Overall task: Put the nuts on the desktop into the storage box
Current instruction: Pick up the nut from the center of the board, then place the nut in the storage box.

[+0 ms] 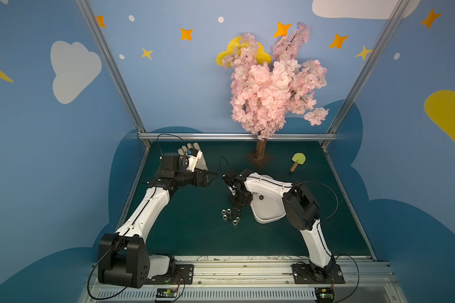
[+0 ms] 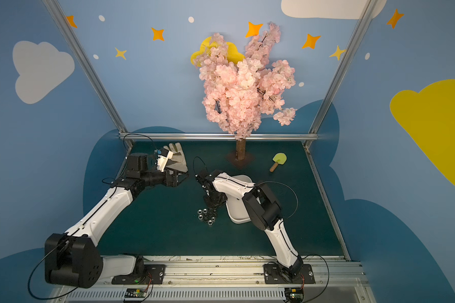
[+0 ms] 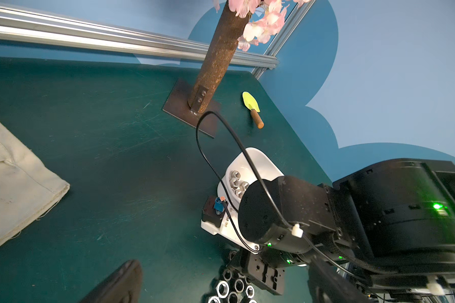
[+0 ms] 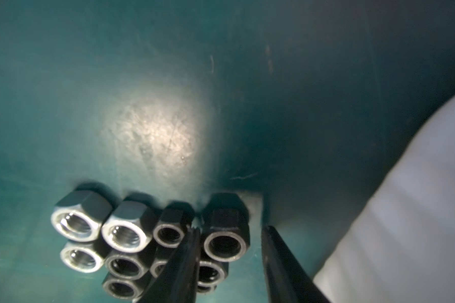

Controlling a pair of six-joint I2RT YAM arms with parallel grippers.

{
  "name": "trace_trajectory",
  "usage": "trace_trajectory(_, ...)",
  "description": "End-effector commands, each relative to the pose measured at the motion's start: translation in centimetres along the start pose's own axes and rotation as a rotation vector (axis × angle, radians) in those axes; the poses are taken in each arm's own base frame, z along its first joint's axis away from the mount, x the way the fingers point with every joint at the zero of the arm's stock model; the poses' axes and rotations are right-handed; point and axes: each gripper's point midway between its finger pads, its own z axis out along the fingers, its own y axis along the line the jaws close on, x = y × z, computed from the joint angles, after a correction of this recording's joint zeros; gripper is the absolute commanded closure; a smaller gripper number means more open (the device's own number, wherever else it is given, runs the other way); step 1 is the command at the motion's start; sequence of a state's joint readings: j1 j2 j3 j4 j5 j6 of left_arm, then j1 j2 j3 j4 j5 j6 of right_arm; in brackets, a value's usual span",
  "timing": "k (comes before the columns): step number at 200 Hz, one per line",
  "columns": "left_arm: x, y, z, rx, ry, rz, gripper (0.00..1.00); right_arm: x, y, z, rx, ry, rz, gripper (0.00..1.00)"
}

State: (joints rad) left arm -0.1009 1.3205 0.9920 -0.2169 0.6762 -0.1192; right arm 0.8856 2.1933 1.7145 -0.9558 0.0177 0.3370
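Several silver hex nuts [image 1: 231,215] [image 2: 208,215] lie clustered on the dark green desktop [image 1: 195,230], left of the white storage box [image 1: 267,210] [image 2: 238,212]. My right gripper [image 1: 235,208] [image 4: 230,230] points down into the cluster's far edge. Its jaws stand open around one nut [image 4: 225,244]: one finger [image 4: 189,251] touches it, the other finger [image 4: 273,251] stands a small gap away. The box wall [image 4: 405,210] is close beside it. In the left wrist view, several nuts [image 3: 238,182] lie in the box [image 3: 258,157]. My left gripper [image 1: 210,178] [image 3: 225,263] hovers open and empty by the glove.
A beige work glove [image 1: 195,157] lies at the back left under the left wrist. The pink blossom tree's rusty trunk and base plate [image 1: 259,157] stand at the back centre. A yellow toy trowel [image 1: 297,161] lies at the back right. Aluminium rails [image 1: 237,136] frame the desk.
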Motion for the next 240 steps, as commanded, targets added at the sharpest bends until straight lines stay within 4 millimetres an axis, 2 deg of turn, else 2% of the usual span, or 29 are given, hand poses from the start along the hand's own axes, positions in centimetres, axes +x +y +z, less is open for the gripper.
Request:
trace_trajectory(1,-0.2,-0.4,-0.5,0.0,-0.018,0.028,0.0,1.5,-0.2,1.2,0.029,0.063,-0.001,0.61)
trace_trajectory(23,-0.3,-0.4,-0.4,0.005,-0.023,0.024,0.0,1.3,-0.3,1.0,0.037,0.05,0.001,0.78)
trace_trajectory(34,-0.3,-0.4,-0.3,0.008,-0.021,0.024,0.0,0.9,-0.3,0.3,0.038,0.029,0.001,0.82)
trace_trajectory(53,-0.4,-0.5,-0.3,0.007,-0.018,0.025,0.0,-0.4,-0.1,-1.9,0.026,-0.044,-0.009,0.83)
trace_trajectory(81,-0.5,-0.5,-0.5,-0.001,-0.026,0.032,0.0,-2.6,-0.2,-6.9,0.003,-0.192,-0.007,0.83)
trace_trajectory(105,-0.4,-0.4,-0.4,0.004,-0.027,0.029,0.0,-3.5,-2.3,-10.9,0.011,-0.307,0.041,0.83)
trace_trajectory(121,-0.5,-0.5,-0.4,0.001,-0.026,0.031,0.0,-3.1,-4.7,-12.1,0.011,-0.334,0.099,0.82)
trace_trajectory(150,-0.7,-0.4,-0.5,-0.001,-0.031,0.034,0.0,-0.9,-9.4,-10.9,0.03,-0.266,0.195,0.82)
trace_trajectory(168,-0.6,-0.4,-0.3,0.006,-0.028,0.029,0.0,0.7,-10.8,-9.5,0.042,-0.208,0.222,0.82)
trace_trajectory(203,-0.6,-0.2,-0.4,-0.006,-0.028,0.028,0.0,2.5,-10.9,-6.3,0.03,-0.103,0.227,0.82)
trace_trajectory(240,-0.6,-0.1,-0.4,-0.011,-0.027,0.028,0.0,1.9,-9.9,-3.9,0.018,-0.049,0.213,0.82)
